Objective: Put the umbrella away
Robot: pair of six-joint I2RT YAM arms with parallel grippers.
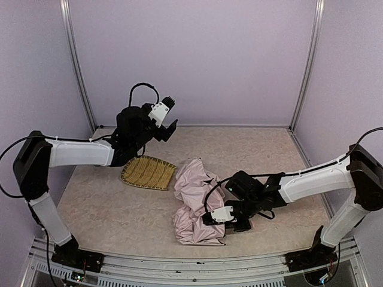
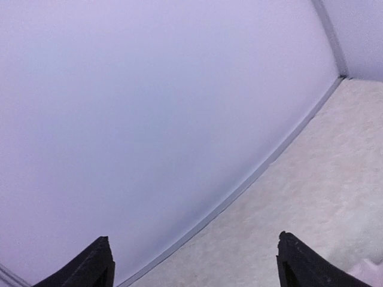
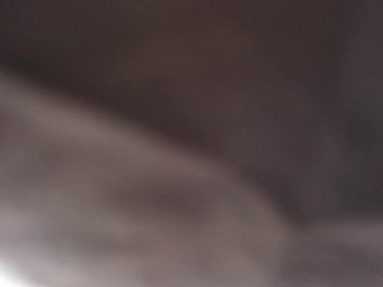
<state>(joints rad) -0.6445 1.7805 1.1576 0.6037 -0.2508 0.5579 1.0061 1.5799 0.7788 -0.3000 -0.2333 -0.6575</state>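
Umbrella: the pale pink thin-fabric umbrella (image 1: 192,200) lay in a crumpled heap on the beige speckled counter (image 1: 102,209), about mid-counter, just beside the woven yellow straw mat (image 1: 148,172).
Left tool: the left tool (image 1: 169,116) hung high near the back wall, above the mat's far side, its fingers spread wide with nothing between them.
Right tool: the right tool (image 1: 230,216) sat low at the umbrella's right edge, pressed together. Its wrist view was only a pink-and-dark blur, so whether cloth was pinched could not be told.
Step in hand: probably gathering the loose fabric into a tighter bundle.
Doing it well: the thin cloth looked likely to slip. One tool should anchor the heap while the other sweeps folds inward, low and slowly.
Count: one umbrella, one mat, two tools.
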